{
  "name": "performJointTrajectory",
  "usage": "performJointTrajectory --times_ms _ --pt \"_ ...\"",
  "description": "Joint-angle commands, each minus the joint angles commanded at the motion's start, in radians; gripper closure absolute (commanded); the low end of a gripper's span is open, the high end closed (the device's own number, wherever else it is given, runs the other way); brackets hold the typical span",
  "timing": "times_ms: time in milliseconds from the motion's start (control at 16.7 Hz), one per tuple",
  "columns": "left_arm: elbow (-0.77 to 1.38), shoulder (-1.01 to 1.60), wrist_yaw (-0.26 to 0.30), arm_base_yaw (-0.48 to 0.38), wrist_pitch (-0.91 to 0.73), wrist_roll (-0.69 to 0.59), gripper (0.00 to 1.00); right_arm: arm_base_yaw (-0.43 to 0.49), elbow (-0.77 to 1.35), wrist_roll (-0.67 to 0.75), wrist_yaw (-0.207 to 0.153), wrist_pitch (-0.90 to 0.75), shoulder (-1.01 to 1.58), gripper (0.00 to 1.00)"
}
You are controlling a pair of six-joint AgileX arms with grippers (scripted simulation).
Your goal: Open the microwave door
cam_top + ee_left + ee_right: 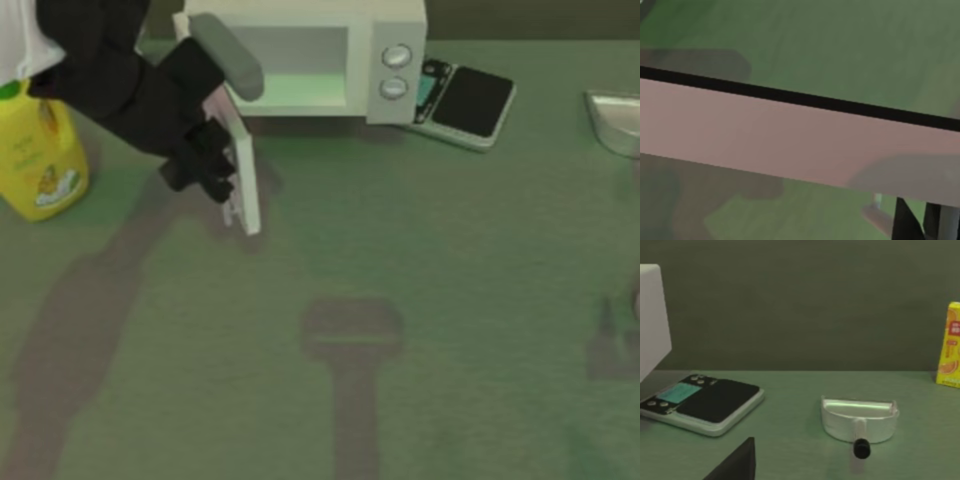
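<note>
Left gripper (222, 170) clamped on microwave door (245, 175); door swung open, long axis perpendicular to microwave (330, 55) front.

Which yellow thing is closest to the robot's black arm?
The yellow bottle at the table's left edge, right beside the left end effector. The other yellow thing, a carton, shows only in the right wrist view.

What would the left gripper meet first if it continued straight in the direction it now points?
Probably the microwave door: the left gripper points toward the table's right and is already at the swung-open door's edge. Whether they touch is unclear.
</note>
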Motion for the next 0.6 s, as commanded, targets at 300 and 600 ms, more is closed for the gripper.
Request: performJointTrajectory --times_ms 300,600 --pt "-0.003 -0.003 0.015 0.014 -0.011 0.033 1.0 0.0 0.0 0.0 0.0 0.0 0.0 0.0" --pt "-0.003 -0.003 0.015 0.014 -0.011 0.033 1.0 0.0 0.0 0.0 0.0 0.0 0.0 0.0"
